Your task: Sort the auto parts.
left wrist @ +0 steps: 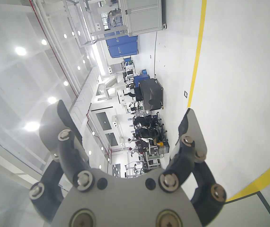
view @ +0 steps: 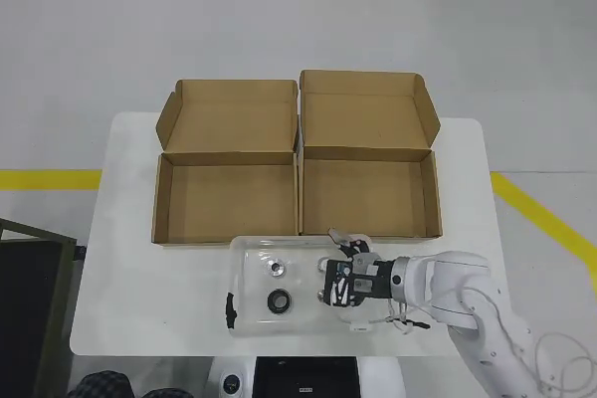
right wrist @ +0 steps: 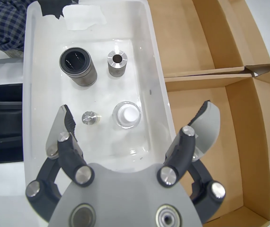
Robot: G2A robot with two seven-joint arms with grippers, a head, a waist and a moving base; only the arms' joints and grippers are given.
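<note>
A clear plastic bin (right wrist: 157, 72) (view: 241, 261) holds the parts. In it stand a large dark cylindrical bearing (right wrist: 78, 66) (view: 278, 300), a smaller steel cylinder with a centre hole (right wrist: 117, 63) (view: 276, 267), a small steel piece (right wrist: 89, 117) and a clear round part with a white core (right wrist: 127, 114). My right gripper (right wrist: 137, 116) (view: 353, 261) hangs open above the bin, over the small steel piece and the clear part, with nothing between its fingers. My left gripper (left wrist: 125, 124) is open and points out into the room.
Two open cardboard boxes (view: 225, 199) (view: 368, 195) stand side by side behind the bin on the white table (view: 119, 289), lids folded back. Black tape (right wrist: 54, 4) sticks to the bin's end wall. A checked sleeve (right wrist: 4, 12) lies beyond the bin.
</note>
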